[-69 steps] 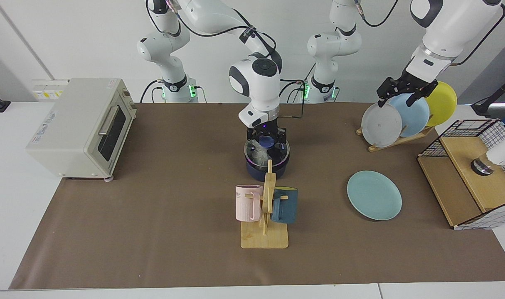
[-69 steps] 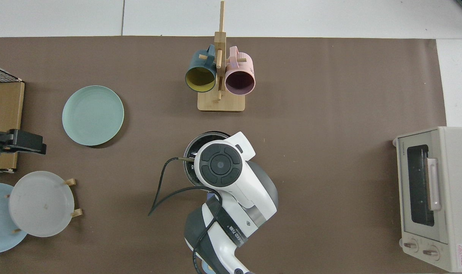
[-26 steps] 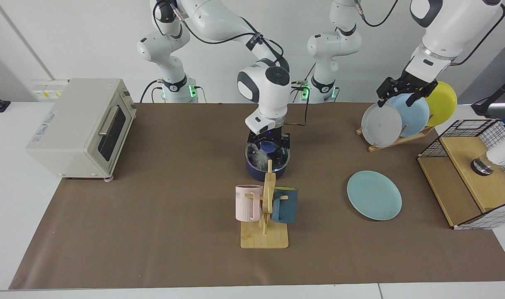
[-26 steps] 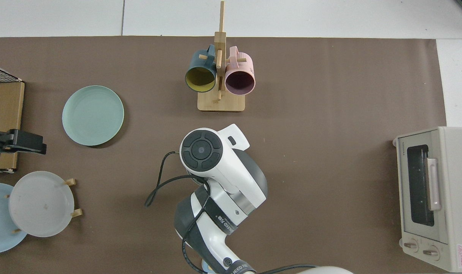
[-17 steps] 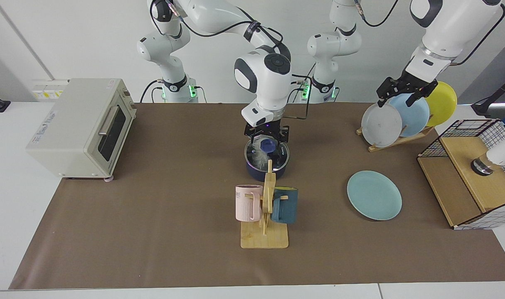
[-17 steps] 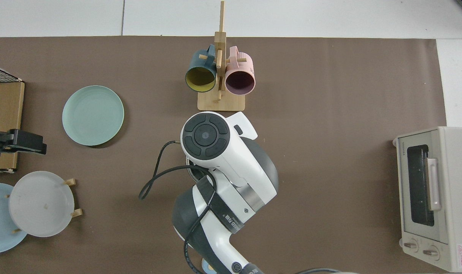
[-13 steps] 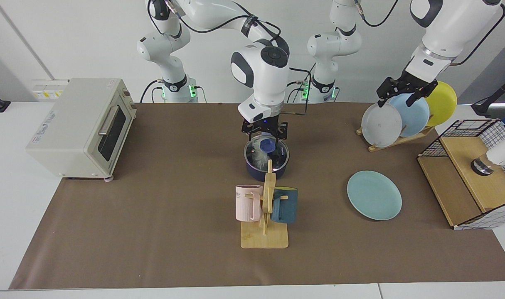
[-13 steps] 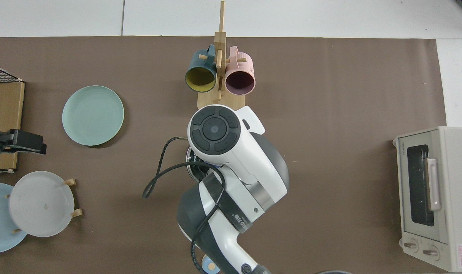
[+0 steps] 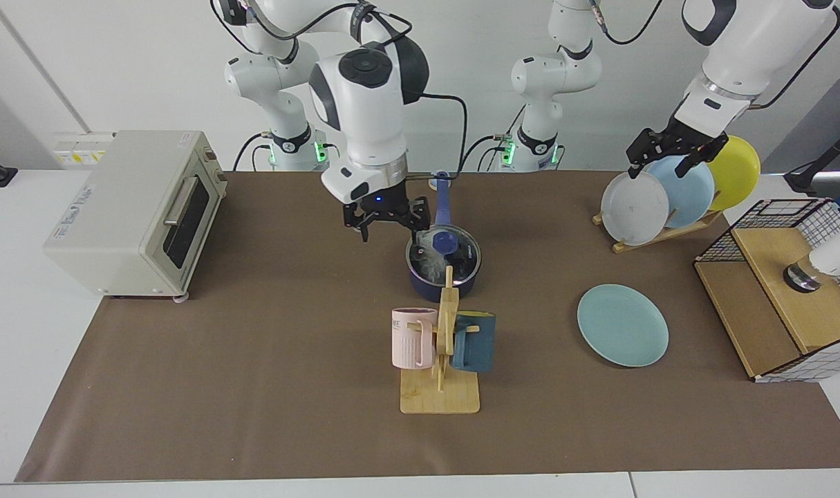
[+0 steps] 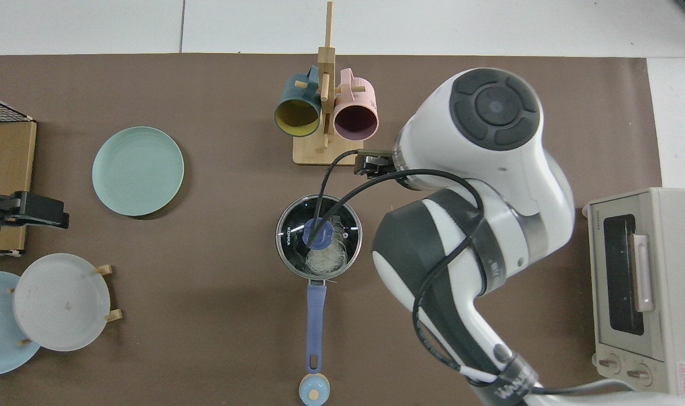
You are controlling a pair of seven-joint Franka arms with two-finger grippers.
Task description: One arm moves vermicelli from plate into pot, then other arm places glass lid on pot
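The dark navy pot [image 9: 444, 275] stands mid-table behind the mug stand, its long blue handle [image 10: 315, 316] pointing toward the robots. The glass lid [image 10: 297, 225] sits on it, blue knob [image 9: 445, 241] up. White vermicelli [image 10: 326, 260] shows through the glass, inside the pot. My right gripper [image 9: 385, 227] hangs open and empty just beside the pot, on the toaster side; in the top view its arm [image 10: 477, 169] hides it. The teal plate [image 9: 622, 325] lies bare. My left gripper [image 9: 661, 164] waits open over the plate rack, holding nothing.
A wooden stand [image 9: 440, 394] with a pink mug [image 9: 413, 337] and a dark teal mug [image 9: 475, 342] stands in front of the pot. A toaster oven [image 9: 133, 207], a rack of plates [image 9: 668, 194] and a wire basket [image 9: 786, 290] line the table's ends.
The right gripper let go of the lid's knob, rose and swung away toward the toaster side. The lid stays on the pot. The left arm has not moved.
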